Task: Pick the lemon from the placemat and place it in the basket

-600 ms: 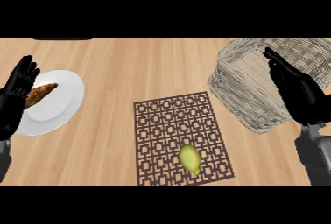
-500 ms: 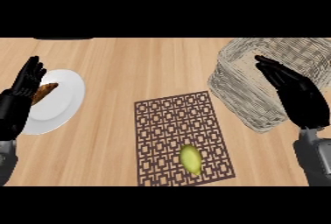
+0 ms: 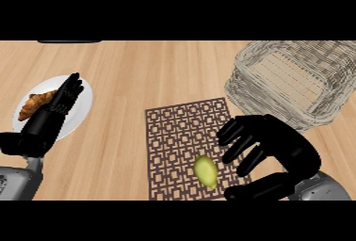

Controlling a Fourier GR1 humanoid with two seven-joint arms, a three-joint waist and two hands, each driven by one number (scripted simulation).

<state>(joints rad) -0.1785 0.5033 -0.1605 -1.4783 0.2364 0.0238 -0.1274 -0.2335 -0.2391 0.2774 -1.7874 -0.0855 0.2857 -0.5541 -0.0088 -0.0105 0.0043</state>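
Looking down from the head view, I have the lemon nearest me, lying on the near end of the brown lattice placemat, apart from everything else. My right hand hangs at the lemon's 3 o'clock, spread wide, fingers reaching over the mat's right edge and thumb curving in below; it holds nothing and I see no contact with the fruit. Out at 9 o'clock my left hand rests with fingers straight, lying over the near side of the white plate. A croissant sits on that plate, partly behind the fingers. Farthest off, at 1 o'clock from the mat, the wicker basket stands on the wooden counter with nothing showing inside it.
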